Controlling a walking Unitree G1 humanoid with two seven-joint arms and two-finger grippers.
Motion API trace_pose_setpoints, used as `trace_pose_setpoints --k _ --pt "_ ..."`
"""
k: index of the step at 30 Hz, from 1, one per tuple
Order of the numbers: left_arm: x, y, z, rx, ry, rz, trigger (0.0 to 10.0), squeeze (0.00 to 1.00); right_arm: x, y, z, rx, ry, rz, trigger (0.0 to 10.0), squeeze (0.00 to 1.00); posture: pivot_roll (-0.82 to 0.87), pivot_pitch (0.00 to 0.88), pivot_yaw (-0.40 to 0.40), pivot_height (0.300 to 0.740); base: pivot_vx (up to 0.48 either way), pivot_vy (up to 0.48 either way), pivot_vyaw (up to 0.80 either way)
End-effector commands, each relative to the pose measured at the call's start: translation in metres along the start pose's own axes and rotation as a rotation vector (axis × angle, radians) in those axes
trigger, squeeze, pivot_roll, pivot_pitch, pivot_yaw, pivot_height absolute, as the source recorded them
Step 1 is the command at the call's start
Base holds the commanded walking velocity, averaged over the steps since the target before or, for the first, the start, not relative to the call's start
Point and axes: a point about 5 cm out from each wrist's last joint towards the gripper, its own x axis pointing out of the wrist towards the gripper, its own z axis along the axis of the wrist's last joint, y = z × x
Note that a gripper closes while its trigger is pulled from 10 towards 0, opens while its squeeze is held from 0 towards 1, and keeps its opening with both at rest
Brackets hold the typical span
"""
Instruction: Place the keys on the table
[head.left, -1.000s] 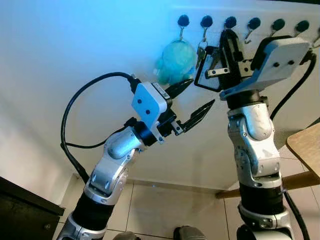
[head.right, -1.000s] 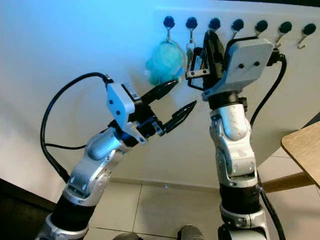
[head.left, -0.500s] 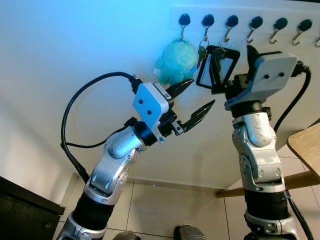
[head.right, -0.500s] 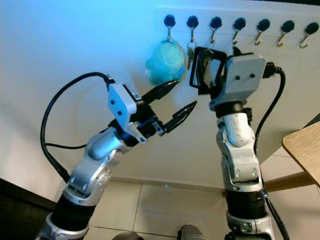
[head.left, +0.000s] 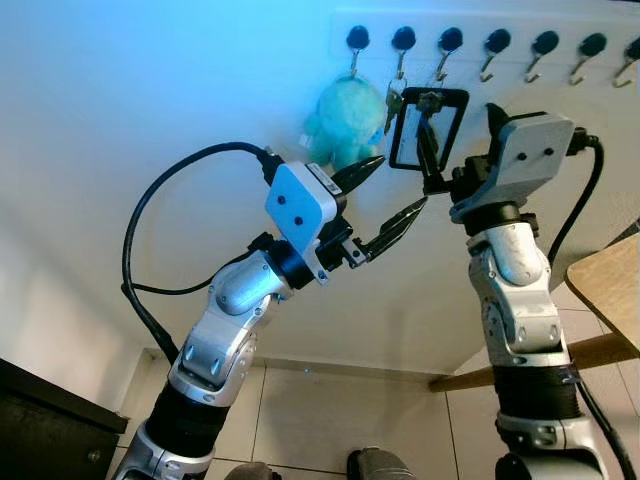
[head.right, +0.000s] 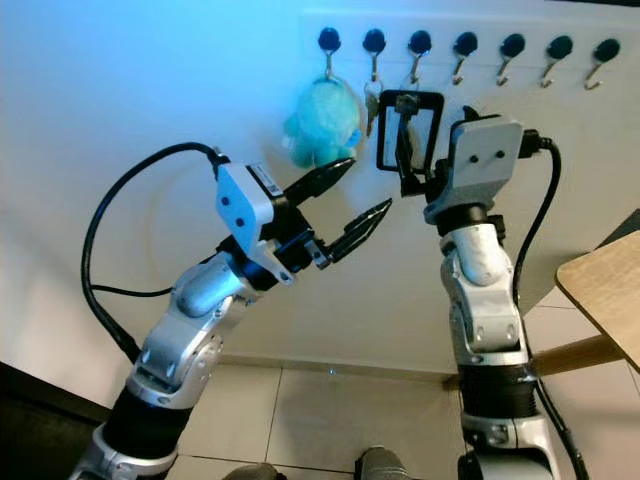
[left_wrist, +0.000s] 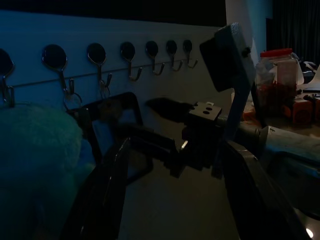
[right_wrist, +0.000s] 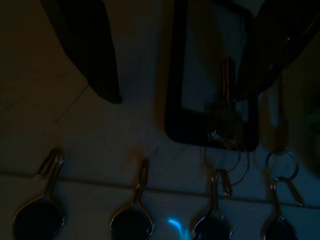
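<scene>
The keys hang from a hook on the wall rail, joined to a black rectangular tag. A teal plush keychain hangs on the hook beside them. My right gripper is raised just below the rail and open. One of its fingers crosses the tag and the other stands to the right. In the right wrist view the tag lies between the fingers, close to one. My left gripper is open below the plush, holding nothing.
A wooden table shows its corner at the right edge, with a leg running to the tiled floor. A dark cabinet stands at the lower left. Several bare hooks continue to the right along the rail.
My right gripper has drawn back and down from the hooks, and the black tag now hangs upright and square. The left arm has held still. The camera has shifted slightly.
</scene>
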Motion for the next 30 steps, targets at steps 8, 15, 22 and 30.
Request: trace_pose_setpoints --k 8,15,22,30 --pt "0.000 -0.002 0.000 -0.009 0.005 0.001 10.0 0.00 -0.004 0.023 0.004 0.066 -0.045 0.118 10.0 0.00 0.04 0.139 0.015 0.740 0.000 0.000 0.00" --pt "0.000 -0.002 0.000 -0.009 0.006 0.003 10.0 0.00 -0.009 0.033 0.002 0.099 -0.049 0.174 9.2 0.00 0.04 0.142 0.017 0.740 0.000 0.000 0.00" --pt "0.000 -0.002 0.000 -0.008 0.008 0.003 10.0 0.00 -0.007 0.032 0.001 0.101 -0.048 0.164 7.4 0.00 0.05 0.143 0.017 0.740 0.000 0.000 0.00" --pt "0.000 -0.002 0.000 -0.005 0.011 0.003 10.0 0.00 -0.003 0.020 -0.003 0.080 -0.035 0.094 1.3 0.00 0.05 0.143 0.016 0.740 0.000 0.000 0.00"
